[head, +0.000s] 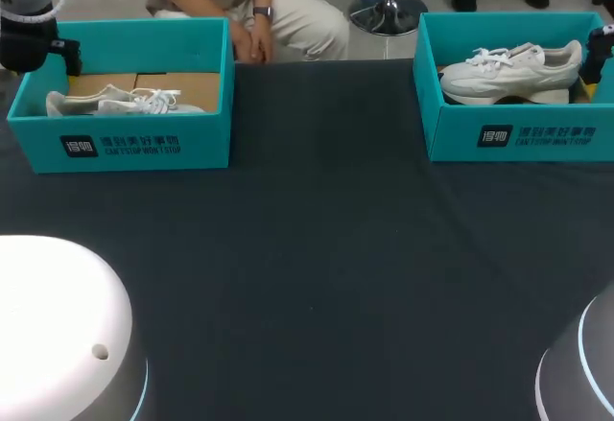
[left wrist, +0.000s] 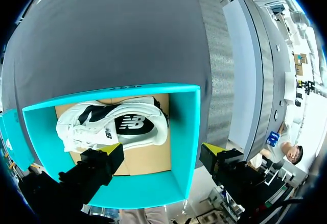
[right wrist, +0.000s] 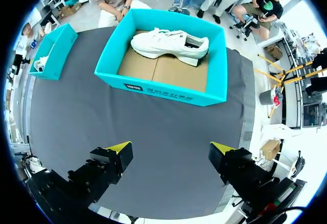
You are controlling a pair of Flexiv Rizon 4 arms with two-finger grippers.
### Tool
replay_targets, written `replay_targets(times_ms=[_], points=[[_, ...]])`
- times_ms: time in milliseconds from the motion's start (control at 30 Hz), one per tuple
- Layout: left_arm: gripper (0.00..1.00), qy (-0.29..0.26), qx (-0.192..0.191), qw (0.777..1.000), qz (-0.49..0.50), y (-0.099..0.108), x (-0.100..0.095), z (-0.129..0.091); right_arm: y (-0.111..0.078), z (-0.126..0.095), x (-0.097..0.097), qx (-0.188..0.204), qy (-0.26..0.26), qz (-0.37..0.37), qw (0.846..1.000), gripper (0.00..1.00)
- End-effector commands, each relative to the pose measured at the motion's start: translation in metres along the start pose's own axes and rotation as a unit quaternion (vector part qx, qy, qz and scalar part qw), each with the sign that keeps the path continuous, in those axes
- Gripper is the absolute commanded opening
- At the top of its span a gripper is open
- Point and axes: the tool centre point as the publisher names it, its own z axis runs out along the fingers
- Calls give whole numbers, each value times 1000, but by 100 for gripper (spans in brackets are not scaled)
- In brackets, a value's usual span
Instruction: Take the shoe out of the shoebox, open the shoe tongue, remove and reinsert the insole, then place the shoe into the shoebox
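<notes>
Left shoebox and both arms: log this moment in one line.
left fingers: open above left shoebox | left sneaker: inside, untouched | right fingers: open over table, short of right shoebox | right sneaker: inside

Matt cardboard shoebox (right wrist: 158,89) — dark cloth table (head: 326,248)

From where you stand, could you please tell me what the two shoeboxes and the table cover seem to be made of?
The left shoebox and the right shoebox look like cardboard: thin, stiff walls with a matte teal finish, and a bare brown floor inside the right one. The table cover seems a matte dark grey cloth or felt; no glare shows, nor any weave.
</notes>
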Motion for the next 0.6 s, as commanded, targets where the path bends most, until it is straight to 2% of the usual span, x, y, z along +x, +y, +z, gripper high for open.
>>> replay_targets(times_ms=[33,567,600], points=[[100,0,-1,1000,0,0,0,0,5,-1,0,49,-1,0,999,100],[100,0,-1,1000,0,0,0,0,5,-1,0,49,-1,0,999,100],[100,0,-1,1000,0,0,0,0,11,1,-4,47,15,8,999,100]])
